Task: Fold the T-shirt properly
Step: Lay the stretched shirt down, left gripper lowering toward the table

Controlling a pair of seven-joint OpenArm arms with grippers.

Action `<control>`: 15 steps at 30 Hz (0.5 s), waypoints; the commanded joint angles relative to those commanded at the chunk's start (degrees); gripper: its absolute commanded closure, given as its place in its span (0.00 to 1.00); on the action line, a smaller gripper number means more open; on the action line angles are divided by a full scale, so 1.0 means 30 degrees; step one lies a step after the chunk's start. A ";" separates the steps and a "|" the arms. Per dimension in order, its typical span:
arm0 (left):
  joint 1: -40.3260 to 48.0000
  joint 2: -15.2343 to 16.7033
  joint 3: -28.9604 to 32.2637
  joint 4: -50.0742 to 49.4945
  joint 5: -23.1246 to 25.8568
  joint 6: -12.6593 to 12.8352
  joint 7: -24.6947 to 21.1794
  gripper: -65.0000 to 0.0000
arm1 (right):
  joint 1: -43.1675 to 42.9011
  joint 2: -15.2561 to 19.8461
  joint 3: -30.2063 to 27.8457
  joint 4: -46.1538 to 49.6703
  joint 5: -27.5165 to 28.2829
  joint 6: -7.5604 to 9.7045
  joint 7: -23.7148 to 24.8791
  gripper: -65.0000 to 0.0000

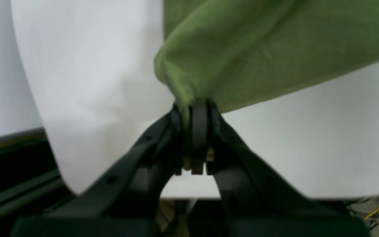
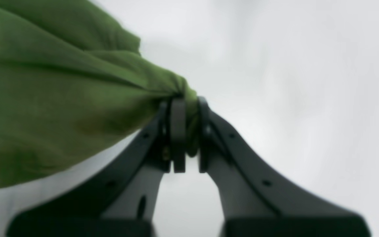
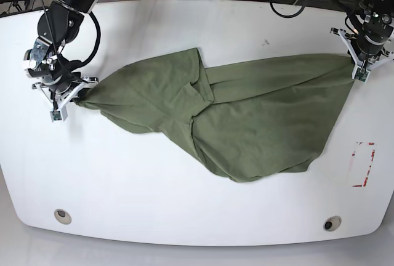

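Now I have the left gripper (image 1: 194, 108) and right gripper (image 2: 188, 102) clamped on opposite ends of the soft olive-green cotton T-shirt (image 3: 246, 121), stretching it over the white table (image 3: 184, 198), so next I judge it needs laying flat.

The right wrist view is blurred throughout. The T-shirt (image 2: 54, 98) is cut off by its left edge. A folded-over flap hides the T-shirt's neck in the base view.
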 joint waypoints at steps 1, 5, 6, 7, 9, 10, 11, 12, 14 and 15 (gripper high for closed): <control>0.0352 0.0000 -0.0117 0.0000 0.0000 0.0000 0.0000 1.00 | -0.0205 -0.0176 0.0000 0.0000 0.0000 0.0000 0.0000 1.00; 0.1114 0.0000 -0.0498 0.0000 0.0000 0.0000 0.0000 1.00 | -0.0733 -0.0410 0.0000 0.0000 0.0000 0.0000 0.0000 1.00; 0.1377 0.0000 -0.0498 0.0000 0.0000 0.0000 0.0000 1.00 | -0.0879 -0.0440 0.0000 0.0000 0.0000 0.0000 0.0000 1.00; 0.1582 0.0000 -0.0498 0.0000 0.0000 0.0000 -0.0029 1.00 | -0.0996 -0.0440 0.0000 0.0000 0.0000 0.0000 0.0000 1.00; 0.1875 -0.0059 -0.0498 0.0000 0.0000 0.0000 -0.0029 1.00 | -0.1260 -0.0469 0.0000 0.0000 0.0000 0.0029 0.0000 1.00; 0.1963 -0.0059 -0.0527 0.0000 0.0000 0.0000 -0.0029 1.00 | -0.1377 -0.0469 0.0000 0.0000 0.0000 0.0029 0.0029 1.00; 0.2051 -0.0059 -0.0527 0.0000 0.0000 0.0000 -0.0029 1.00 | -0.1465 -0.0469 0.0000 0.0000 0.0000 0.0029 0.0117 1.00; 0.2081 -0.0059 -0.0527 0.0000 0.0029 0.0000 -0.0029 1.00 | -0.1524 -0.0498 0.0000 0.0000 0.0000 0.0029 0.0234 1.00; 0.2081 -0.0088 -0.0527 0.0000 0.0029 0.0000 -0.0029 1.00 | -0.1670 -0.0821 -0.0029 0.0000 0.0000 0.0029 0.0586 1.00; 0.2081 -0.0088 -0.0527 0.0000 0.0029 0.0000 0.0000 1.00 | -0.1700 -0.0908 -0.0029 0.0000 0.0000 0.0029 0.0703 1.00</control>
